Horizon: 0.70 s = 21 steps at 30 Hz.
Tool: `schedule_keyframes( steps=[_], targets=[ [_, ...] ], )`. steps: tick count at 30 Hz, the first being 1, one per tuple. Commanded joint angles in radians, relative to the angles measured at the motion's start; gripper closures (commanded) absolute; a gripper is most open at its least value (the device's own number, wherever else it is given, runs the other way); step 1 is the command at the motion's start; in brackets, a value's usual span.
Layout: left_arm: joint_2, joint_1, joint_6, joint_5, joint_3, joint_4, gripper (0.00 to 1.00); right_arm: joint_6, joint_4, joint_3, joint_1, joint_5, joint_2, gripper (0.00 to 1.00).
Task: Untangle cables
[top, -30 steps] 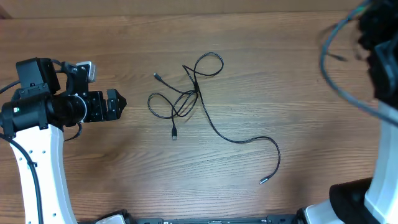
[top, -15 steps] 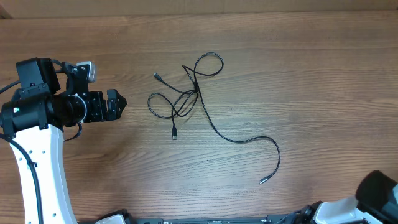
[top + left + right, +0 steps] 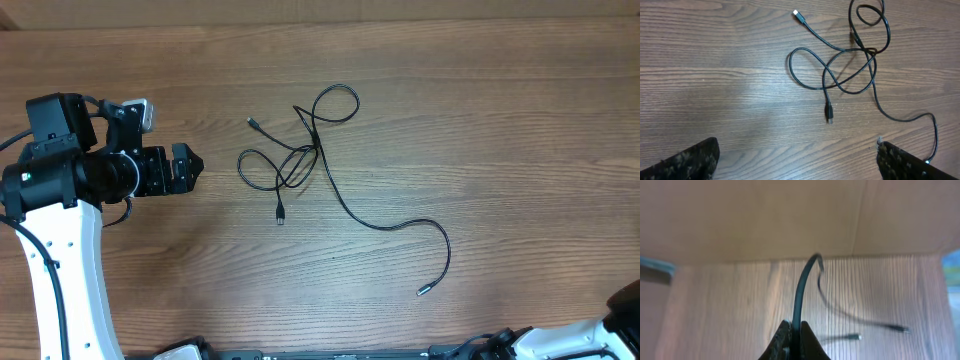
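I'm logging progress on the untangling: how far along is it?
Done: nothing looks fully sorted. In hand: the right tool is shut on one cable, away from the others. Left: the tangle has loops crossing each other, with a long tail trailing out. The left tool is open beside the tangle and touches nothing.

matt grained wood table (image 3: 500, 120), smooth black cables (image 3: 317, 150)

Overhead and nearer left wrist both overlook the cables (image 3: 318, 150).
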Motion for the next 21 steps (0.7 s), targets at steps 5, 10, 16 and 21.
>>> schedule_keyframes(
  steps=[5,10,16,21],
  targets=[
    [-0.005,0.0,-0.011,0.018,0.01,0.001,0.0,0.061,0.01,-0.156,-0.044,-0.051,-0.001,0.96],
    [-0.005,0.0,-0.011,0.018,0.01,0.001,0.0,0.062,0.023,-0.241,-0.053,-0.052,-0.001,0.33],
    [-0.005,0.0,-0.011,0.018,0.01,0.001,0.0,0.06,0.038,-0.283,-0.052,-0.1,0.0,0.0],
    [-0.005,0.0,-0.011,0.018,0.01,0.001,0.0,-0.007,0.039,-0.283,-0.052,-0.244,0.0,0.0]
  ],
)
